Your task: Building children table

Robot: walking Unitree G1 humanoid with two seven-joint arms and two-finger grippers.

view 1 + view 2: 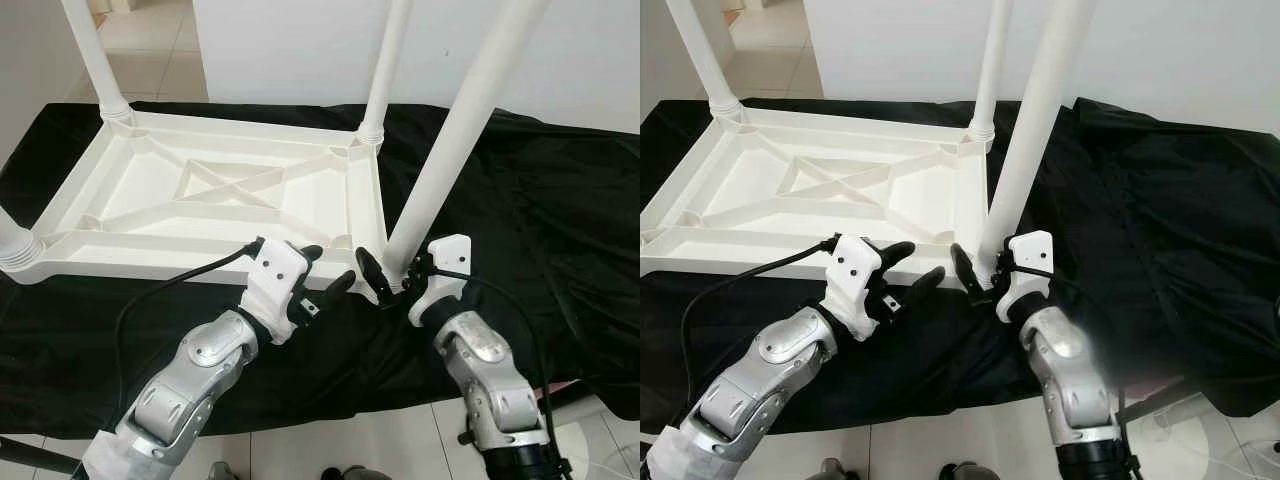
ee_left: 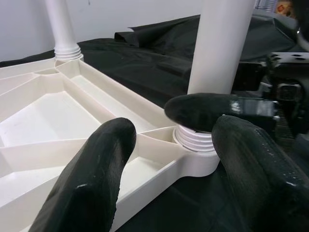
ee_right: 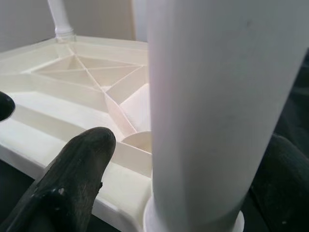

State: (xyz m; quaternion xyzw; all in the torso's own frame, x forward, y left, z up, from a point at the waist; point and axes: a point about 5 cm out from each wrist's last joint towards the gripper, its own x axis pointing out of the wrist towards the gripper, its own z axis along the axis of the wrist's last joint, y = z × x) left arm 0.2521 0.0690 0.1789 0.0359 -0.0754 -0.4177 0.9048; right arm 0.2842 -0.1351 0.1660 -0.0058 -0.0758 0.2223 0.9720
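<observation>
Left eye view: the white children's table [image 1: 215, 195] lies upside down on a black cloth [image 1: 520, 220], three legs already standing in their corner sockets. The fourth leg [image 1: 455, 135] rises from the near corner closest to the right tool [image 1: 392, 277]. Its long axis runs up and away from that tool, leaning a little off upright. The right tool's fingers straddle the leg's foot, one on each side, open around the leg just above the socket. The left tool [image 1: 325, 270] hovers just beside the same corner, fingers spread, holding nothing.

Right eye view: the same layout. The leg's base sits directly ahead of the right tool, while the left tool lies just to the side of it, near the table's rim. The right arm is plainly the nearer one.

Left wrist view: past the spread fingers [image 2: 91, 179] of the left tool, the ribbed collar [image 2: 195, 137] of the leg sits in the corner socket straight ahead, with a finger of the right tool across it.

Right wrist view: the leg stands in the gap between the right tool's fingers [image 3: 72, 169], shaft running upward. The coming move likely turns on pressing or twisting along that axis, down into the socket.
</observation>
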